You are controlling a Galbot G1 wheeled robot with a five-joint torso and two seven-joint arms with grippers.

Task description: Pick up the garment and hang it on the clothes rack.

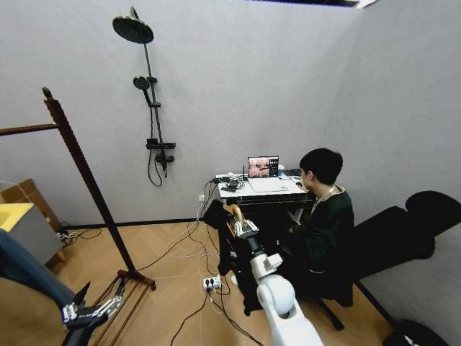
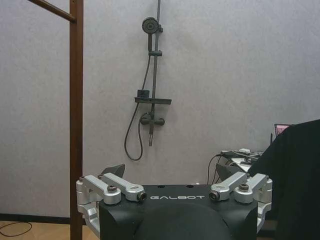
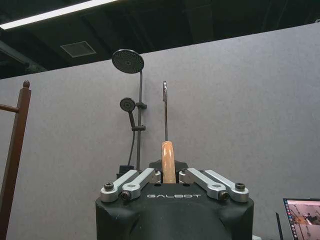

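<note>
The right gripper (image 1: 232, 214) clamps the garment's (image 1: 216, 215) hanger, black cloth hanging below it, while the left gripper (image 1: 78, 297) waits spread wide, low beside the rack (image 1: 85, 169).

A dark shower set (image 1: 148, 86) is mounted on the grey wall, with a round overhead head (image 1: 132, 29), a smaller hand shower (image 1: 142, 83) on the riser and a hose looped below the mixer (image 1: 161, 148). A small desk (image 1: 277, 192) is placed against the wall, and an open laptop (image 1: 263, 167) with a lit screen is set on it. A person in dark clothing (image 1: 324, 223) is seated at the desk. White and black cables (image 1: 189, 249) are strewn across the wooden floor, and a white power strip (image 1: 211, 283) lies among them. A yellow-topped box (image 1: 21, 225) is seen at the left edge.
</note>
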